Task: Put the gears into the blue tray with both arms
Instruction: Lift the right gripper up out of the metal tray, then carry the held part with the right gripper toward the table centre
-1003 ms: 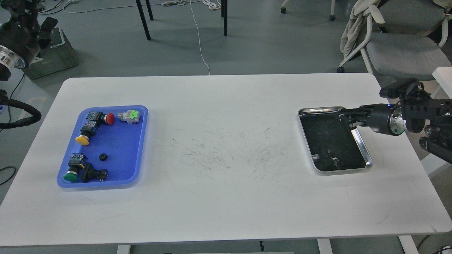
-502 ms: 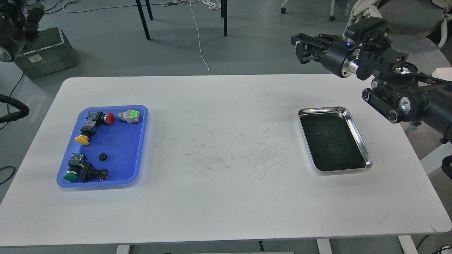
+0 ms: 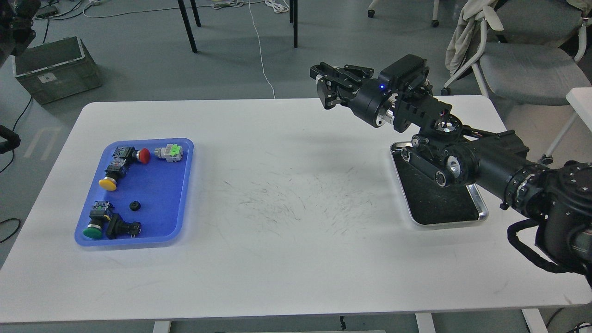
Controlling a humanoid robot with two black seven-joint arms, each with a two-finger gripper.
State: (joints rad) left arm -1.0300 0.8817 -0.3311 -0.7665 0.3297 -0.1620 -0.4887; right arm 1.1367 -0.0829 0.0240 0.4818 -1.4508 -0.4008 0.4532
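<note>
- While the right arm reaches out high over the far side of the table, its right gripper hangs in the air well apart from the blue tray, fingers pointing left.
- Whether those fingers are parted or pinched on something, I cannot tell: they show dark and close-set, and nothing is visible between them.
- One gear lies flat inside the blue tray, on bare blue floor between the yellow push button and the black switch near the front rim.
- A second gear I cannot find anywhere; it may be in the right gripper, but that is a guess.
- Handling, as I judge it: the gear looks tiny, rigid and very light, hard to see and easy to flick away or drop. A pinch across the toothed rim seems the surest hold, the teeth giving some bite; lying flat, it offers little height to grab.
- Its release should be low and gentle, since a disc like this could bounce or roll on smooth plastic.
- The steel tray sits under the right arm, its visible dark bottom showing no parts.
- Of the left arm only a dark piece at the top left corner and a black loop at the left edge below it show; its gripper is out of view.
- Writing: the grey crate on the floor carries a small white label, too small to read. No brand is legible anywhere.
</note>
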